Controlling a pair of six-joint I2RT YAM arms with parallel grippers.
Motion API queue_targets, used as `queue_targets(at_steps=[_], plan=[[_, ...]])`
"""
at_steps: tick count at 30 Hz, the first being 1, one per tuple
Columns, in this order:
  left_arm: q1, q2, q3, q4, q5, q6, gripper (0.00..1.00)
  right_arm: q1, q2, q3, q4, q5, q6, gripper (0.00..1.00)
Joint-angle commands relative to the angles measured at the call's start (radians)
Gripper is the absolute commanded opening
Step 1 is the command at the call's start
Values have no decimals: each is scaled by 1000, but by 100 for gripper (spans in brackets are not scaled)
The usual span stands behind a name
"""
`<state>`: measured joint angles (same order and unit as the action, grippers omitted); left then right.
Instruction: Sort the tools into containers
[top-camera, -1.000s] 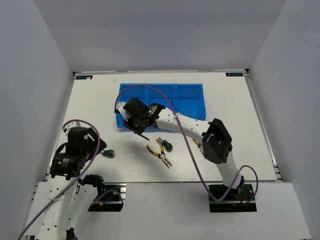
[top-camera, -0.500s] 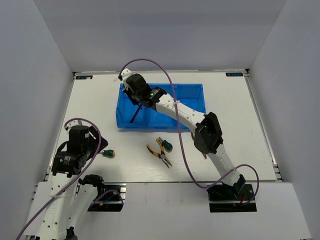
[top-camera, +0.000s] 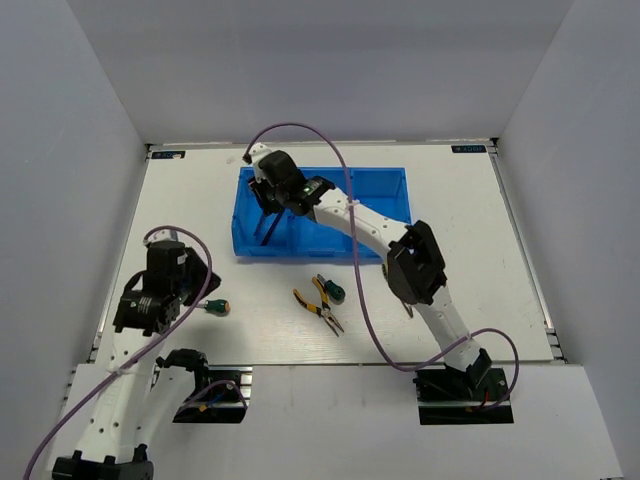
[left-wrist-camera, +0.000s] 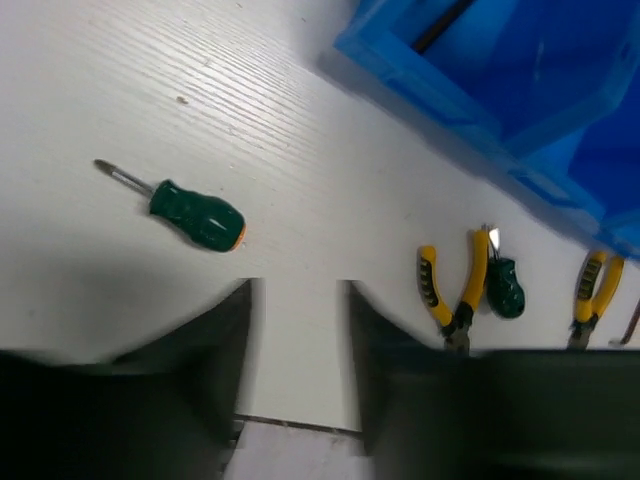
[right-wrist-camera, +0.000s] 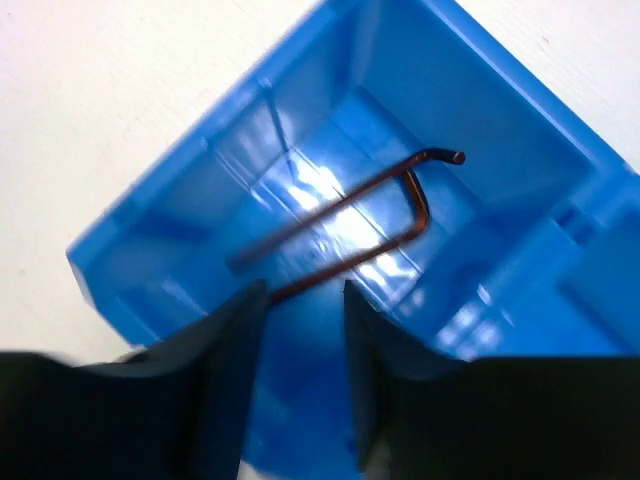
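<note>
The blue three-compartment bin (top-camera: 398, 178) lies at the table's back centre. My right gripper (top-camera: 270, 196) hangs over its left compartment with jaws open (right-wrist-camera: 305, 295). The dark hex key (right-wrist-camera: 385, 205) is inside that compartment just below the jaws, one end close to my left fingertip. My left gripper (top-camera: 188, 288) is open and empty (left-wrist-camera: 300, 290) above the front left of the table. The orange-tipped green screwdriver (top-camera: 215, 306) (left-wrist-camera: 195, 215) lies just ahead of it. Yellow-handled pliers (top-camera: 318, 310) (left-wrist-camera: 455, 295) and a green screwdriver (top-camera: 333, 291) (left-wrist-camera: 503, 290) lie in front of the bin (left-wrist-camera: 480, 110).
A second pair of pliers (left-wrist-camera: 590, 295) lies further right, mostly hidden under my right arm in the top view. My right arm stretches diagonally from the front right across the bin (right-wrist-camera: 150, 210). Grey walls enclose the table on three sides.
My right gripper carried the hex key from the table in front of the bin to over the left compartment and opened. My left arm shifted slightly forward.
</note>
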<state>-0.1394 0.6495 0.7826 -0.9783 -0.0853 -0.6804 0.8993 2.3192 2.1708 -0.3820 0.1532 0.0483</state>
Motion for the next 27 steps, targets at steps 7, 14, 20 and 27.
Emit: queue_targets(at_steps=[7, 14, 20, 27], plan=[[-3, 165, -100, 343, 308, 175, 0, -129, -581, -449, -138, -57, -79, 0], [-3, 196, -138, 438, 403, 229, 25, -311, -1012, -914, -296, -34, -175, 0], [-12, 187, -157, 449, 438, 239, 64, -437, -1182, -1245, -298, -14, -196, 41], [-12, 176, -123, 346, 395, 257, 69, -523, -1146, -1361, -236, 12, -188, 41]])
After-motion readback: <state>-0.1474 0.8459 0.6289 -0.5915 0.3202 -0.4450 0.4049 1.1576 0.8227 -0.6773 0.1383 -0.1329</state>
